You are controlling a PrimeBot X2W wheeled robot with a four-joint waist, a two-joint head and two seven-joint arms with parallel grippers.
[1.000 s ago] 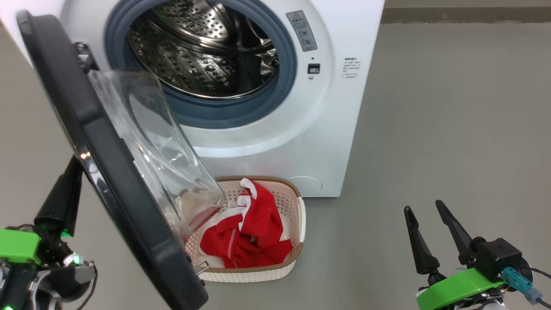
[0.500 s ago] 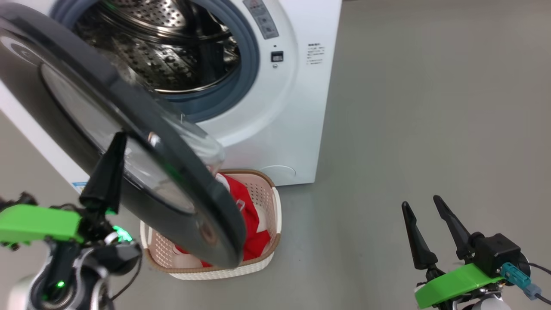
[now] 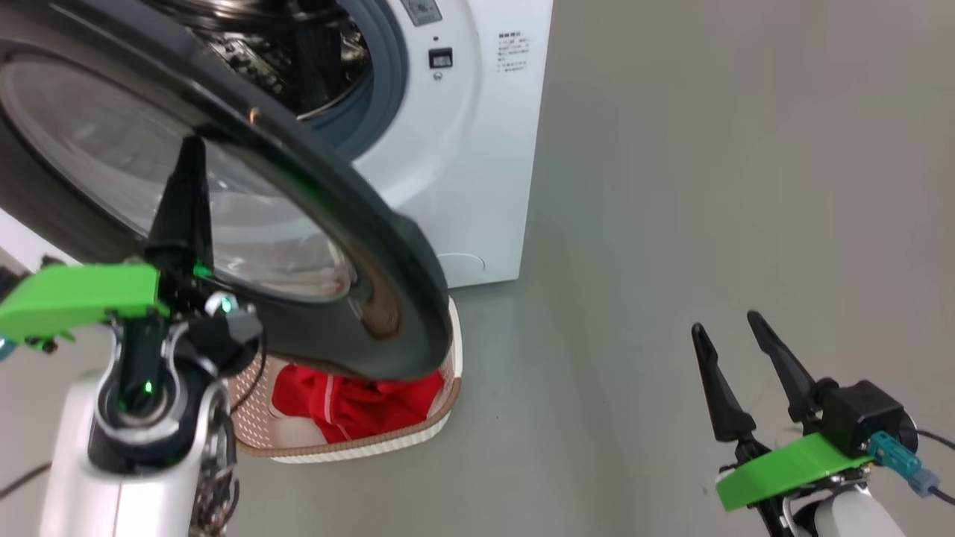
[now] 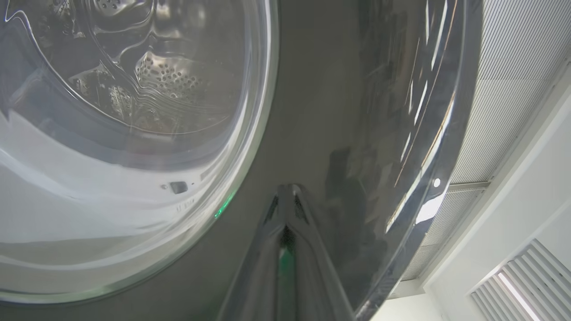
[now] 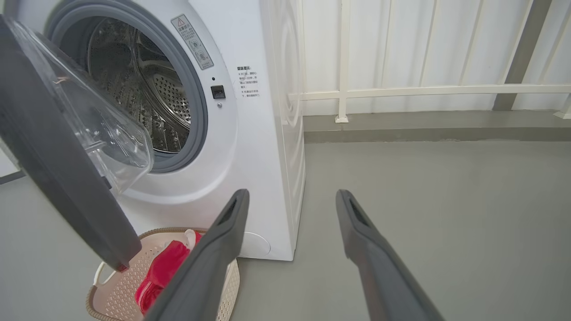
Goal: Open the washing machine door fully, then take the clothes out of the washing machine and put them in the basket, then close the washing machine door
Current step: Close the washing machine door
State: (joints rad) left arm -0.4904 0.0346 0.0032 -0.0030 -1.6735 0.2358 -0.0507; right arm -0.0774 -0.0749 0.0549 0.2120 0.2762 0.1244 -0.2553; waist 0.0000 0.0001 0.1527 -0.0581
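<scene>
Left hand (image 3: 191, 153) clenched against the washing machine door (image 3: 336, 224), right hand (image 3: 722, 324) released above grey floor (image 3: 709, 186) near white railing (image 5: 424, 91)

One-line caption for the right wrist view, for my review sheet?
Open right gripper faces the washer, door half-open, red clothes in the basket.

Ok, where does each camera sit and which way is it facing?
Head view: on the head, looking down at the washing machine door, basket and floor; left gripper shut at the door, right gripper open.
Left wrist view: along its shut fingers, onto the door's rim and glass.
Right wrist view: low, between its open fingers, facing the washing machine and railing.
Shared: head and right wrist views show the clothes in the basket.
</scene>
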